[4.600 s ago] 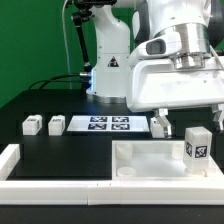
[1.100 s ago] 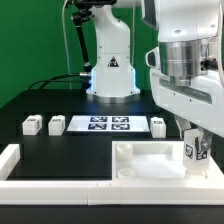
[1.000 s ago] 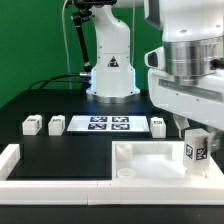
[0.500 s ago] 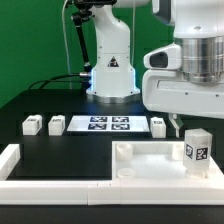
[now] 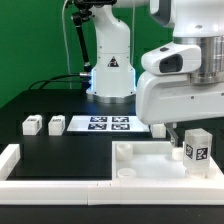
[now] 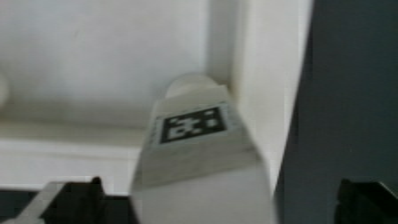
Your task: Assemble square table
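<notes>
The square table slab (image 5: 150, 160) lies at the front on the exterior view's right, rim up. One white tagged leg (image 5: 197, 147) stands upright in its corner at the exterior view's right. My gripper (image 5: 183, 130) hangs just above and slightly behind that leg, open and empty. In the wrist view the leg (image 6: 192, 130) stands below my gripper (image 6: 217, 205), with the dark fingertips (image 6: 71, 202) wide apart on either side, not touching it. Two loose legs (image 5: 31, 125) (image 5: 57, 125) lie at the left. A third (image 5: 158, 127) shows partly behind my hand.
The marker board (image 5: 105, 124) lies flat behind the slab. A long low white border rail (image 5: 50, 185) runs along the front and turns up at the left corner. The robot base (image 5: 110, 65) stands at the back.
A second ago my fingers were open above the standing leg. They have since come down a little and shifted to the exterior view's right. The leg stays upright in its corner.
</notes>
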Available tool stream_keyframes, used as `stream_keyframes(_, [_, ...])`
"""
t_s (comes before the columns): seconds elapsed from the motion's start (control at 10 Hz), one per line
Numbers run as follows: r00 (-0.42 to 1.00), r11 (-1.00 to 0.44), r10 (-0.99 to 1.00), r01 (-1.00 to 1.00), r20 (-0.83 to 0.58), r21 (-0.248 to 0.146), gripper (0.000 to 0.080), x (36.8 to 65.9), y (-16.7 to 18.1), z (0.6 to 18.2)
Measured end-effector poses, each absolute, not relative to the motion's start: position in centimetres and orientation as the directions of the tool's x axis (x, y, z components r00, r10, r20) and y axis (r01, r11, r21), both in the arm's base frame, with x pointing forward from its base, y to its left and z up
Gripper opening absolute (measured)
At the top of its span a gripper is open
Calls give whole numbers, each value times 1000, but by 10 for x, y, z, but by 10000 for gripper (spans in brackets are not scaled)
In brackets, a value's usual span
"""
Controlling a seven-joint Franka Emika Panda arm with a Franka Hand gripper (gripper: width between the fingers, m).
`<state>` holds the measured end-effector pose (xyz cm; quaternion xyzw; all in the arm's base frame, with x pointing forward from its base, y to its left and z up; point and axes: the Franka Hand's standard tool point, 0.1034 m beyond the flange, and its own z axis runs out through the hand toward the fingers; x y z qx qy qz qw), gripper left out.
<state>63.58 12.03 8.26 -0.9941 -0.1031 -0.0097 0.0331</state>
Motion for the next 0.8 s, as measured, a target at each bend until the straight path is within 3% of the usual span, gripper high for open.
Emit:
stream_keyframes(0.3, [957, -955, 289, 291, 36, -60, 649, 637, 118, 82])
stream_keyframes(0.4, [957, -955, 288, 289, 36, -60, 551, 637, 118, 82])
stream_keyframes(0.5, [968, -966, 249, 251, 34, -62, 551, 637, 118, 82])
stream_keyframes(0.6, [985, -983, 171, 173, 29, -67, 349, 637, 119, 82])
stream_keyframes(0.7, [995, -992, 101, 103, 24, -68, 290, 637, 119, 82])
stream_keyframes(0.8, [1000, -997, 24, 25, 19, -70, 290, 637, 118, 82])
